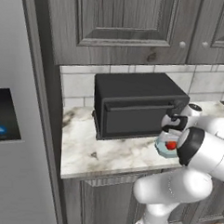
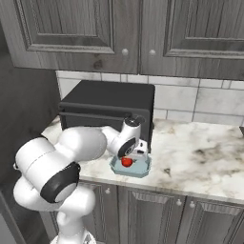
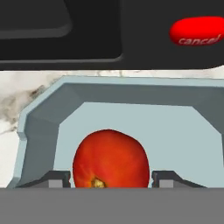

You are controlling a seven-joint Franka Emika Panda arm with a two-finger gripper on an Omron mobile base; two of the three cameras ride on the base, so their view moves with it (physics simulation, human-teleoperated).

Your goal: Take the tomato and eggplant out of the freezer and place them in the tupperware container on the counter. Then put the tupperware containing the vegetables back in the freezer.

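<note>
Fingers (image 3: 56, 178) are sitting either side of the tomato (image 3: 110, 159), low inside the tupperware container (image 3: 39, 127).

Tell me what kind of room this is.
A rendered home kitchen: a marbled counter over dark panelled cabinets, a black microwave against a tiled wall, and a tomato lying in a tupperware container.
</note>
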